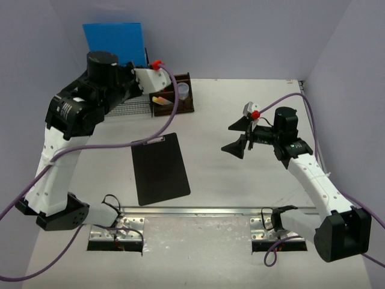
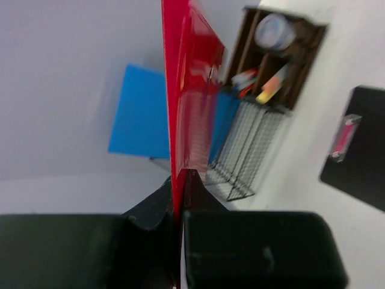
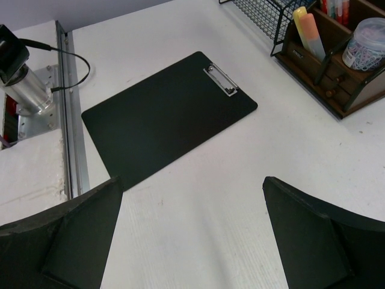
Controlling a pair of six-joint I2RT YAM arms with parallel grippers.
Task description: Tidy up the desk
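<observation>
2 grippers hang above the desk, the white tabletop under everything. The left gripper is clamped on a thin red folder near the wire rack. The right gripper, jaws wide apart, hovers beside the black clipboard.

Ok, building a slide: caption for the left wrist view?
Left tool shut on a red glossy sheet, seen edge-on; wire rack and wooden organizer beyond.

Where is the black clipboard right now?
Top view: the black clipboard lies flat on the desk, left of centre, in front of the wooden organizer.
</observation>
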